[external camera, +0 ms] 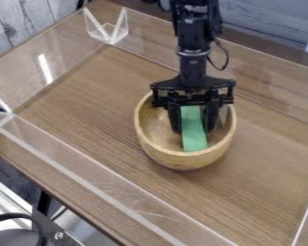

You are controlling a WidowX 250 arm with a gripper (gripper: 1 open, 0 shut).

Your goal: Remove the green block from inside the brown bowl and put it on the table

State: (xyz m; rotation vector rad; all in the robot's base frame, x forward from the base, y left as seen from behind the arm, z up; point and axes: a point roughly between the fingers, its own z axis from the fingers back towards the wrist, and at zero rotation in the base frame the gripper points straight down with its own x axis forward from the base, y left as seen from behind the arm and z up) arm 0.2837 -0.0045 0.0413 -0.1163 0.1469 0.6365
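The brown bowl [165, 152] sits on the table [86, 106], right of the middle. The green block [194, 136] leans inside it, its lower end toward the near rim. My gripper [192, 122] reaches straight down into the bowl from the black arm above. Its dark fingers [175, 115] have drawn in against the two long sides of the block's upper half, shut on it. The top end of the block is hidden behind the gripper.
Low clear acrylic walls [41, 144] edge the tabletop. A small clear V-shaped piece [108, 27] stands at the back left corner. Bare wood lies left of and in front of the bowl.
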